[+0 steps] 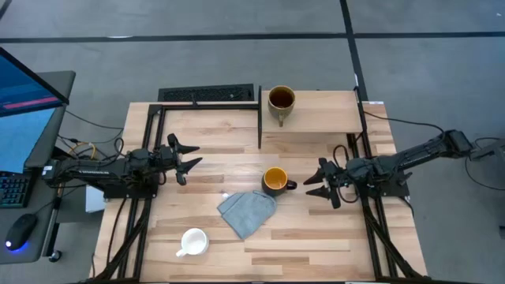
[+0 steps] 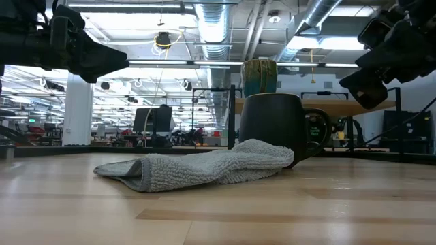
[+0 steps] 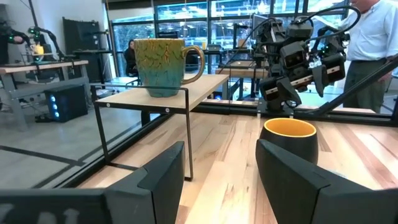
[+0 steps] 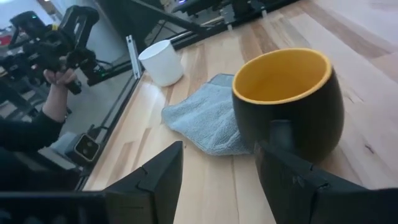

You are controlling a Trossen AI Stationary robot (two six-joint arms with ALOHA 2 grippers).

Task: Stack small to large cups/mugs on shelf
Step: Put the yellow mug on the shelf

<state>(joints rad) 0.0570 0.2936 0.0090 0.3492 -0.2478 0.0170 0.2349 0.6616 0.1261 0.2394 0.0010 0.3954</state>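
Note:
The olive-tan mug (image 1: 281, 102) stands upright on the light-wood shelf (image 1: 323, 114) at the table's far side; it also shows in the left wrist view (image 3: 163, 65). The dark mug with yellow-orange inside (image 1: 275, 181) stands on the tabletop at the middle, its handle toward my right gripper (image 1: 322, 182), which is open a short way to its right. The white mug (image 1: 193, 241) stands near the front left. My left gripper (image 1: 188, 160) is open and empty at the table's left.
A grey-blue cloth (image 1: 246, 211) lies on the tabletop against the near side of the dark mug. The shelf's black metal upright (image 1: 259, 118) stands along its left edge. A person (image 3: 373, 37) stands beyond the table's right side.

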